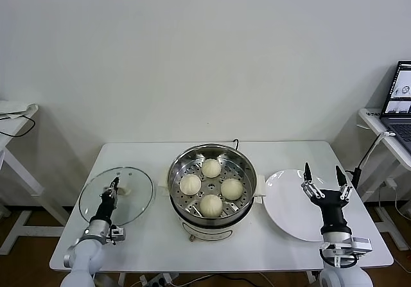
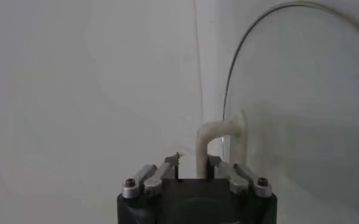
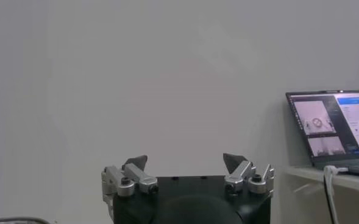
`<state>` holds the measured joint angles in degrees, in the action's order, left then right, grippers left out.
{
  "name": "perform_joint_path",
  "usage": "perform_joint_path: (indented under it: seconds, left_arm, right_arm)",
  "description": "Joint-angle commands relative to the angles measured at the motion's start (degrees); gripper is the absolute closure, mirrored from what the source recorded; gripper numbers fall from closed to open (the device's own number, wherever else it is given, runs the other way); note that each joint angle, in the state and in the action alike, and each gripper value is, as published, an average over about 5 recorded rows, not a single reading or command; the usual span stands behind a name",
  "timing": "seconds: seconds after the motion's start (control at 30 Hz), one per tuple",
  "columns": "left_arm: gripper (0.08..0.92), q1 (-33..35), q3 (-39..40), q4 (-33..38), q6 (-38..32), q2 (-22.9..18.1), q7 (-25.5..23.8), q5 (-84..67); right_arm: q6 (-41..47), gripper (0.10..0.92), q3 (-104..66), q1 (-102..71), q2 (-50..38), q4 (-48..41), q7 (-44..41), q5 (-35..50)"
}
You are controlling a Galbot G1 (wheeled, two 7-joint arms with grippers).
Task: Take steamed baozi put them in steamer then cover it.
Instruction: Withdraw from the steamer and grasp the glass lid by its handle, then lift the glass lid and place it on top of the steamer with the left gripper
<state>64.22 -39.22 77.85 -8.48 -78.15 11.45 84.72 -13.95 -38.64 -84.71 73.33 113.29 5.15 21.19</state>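
Observation:
The steamer point(image 1: 247, 165) stands at the table's middle with several white pleated baozi point(image 1: 211, 168) on its perforated tray. The glass cover point(image 1: 138, 200) is at the table's left, tilted. My left gripper point(image 1: 113, 187) is closing on the cover's white handle point(image 2: 211, 137); the glass disc point(image 2: 301, 97) shows beyond it in the left wrist view. My right gripper point(image 1: 323, 174) is open and empty, pointing up above the white plate point(image 1: 289, 213). In the right wrist view its fingers point(image 3: 136, 163) stand wide apart with nothing between them.
The white plate lies empty to the right of the steamer. A laptop point(image 1: 399, 104) stands on a side table at the far right, also seen in the right wrist view point(image 3: 337, 131). Another desk edge point(image 1: 16, 117) shows at the far left.

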Motion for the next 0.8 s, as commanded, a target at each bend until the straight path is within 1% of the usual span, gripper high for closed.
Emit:
perform_joint_path:
  seconds: [0.03, 0.17, 0.27, 0.43, 0.63, 0.8]
  left_arm:
    - [0.806, 3.60, -0.61, 9.29, 0.42, 0.23, 0.98, -0.19]
    - [0.812, 7.74, -1.30, 17.32, 2.04, 1.03, -0.16, -2.57]
    - [0.812, 11.30, -1.66, 24.17, 4.83, 2.25, -2.12, -5.87]
    - [0.812, 16.50, -1.01, 35.45, 12.75, 5.54, -8.51, -11.27]
    - [0.812, 18.23, 2.84, 45.58, 22.35, 8.60, -15.79, -12.65]
    - [0.812, 17.54, 10.43, 49.80, 28.19, 10.71, -19.46, -11.28]
  right_arm:
    - [-0.07, 0.203, 0.10, 0.29, -0.15, -0.31, 0.07, 0.05]
    - [-0.05, 0.203, 0.19, 0.74, -0.38, -0.73, 0.09, 0.19]
    - [0.04, 0.203, 0.23, 1.10, -0.59, -0.96, 0.08, 0.37]
    - [-0.16, 0.203, 0.23, 1.78, -0.92, -1.71, 0.03, 0.67]
    - [-1.08, 0.203, 0.03, 2.23, -1.11, -2.83, -0.19, 0.92]
    - [-1.56, 0.203, -0.30, 2.52, -1.19, -3.57, -0.33, 0.99]
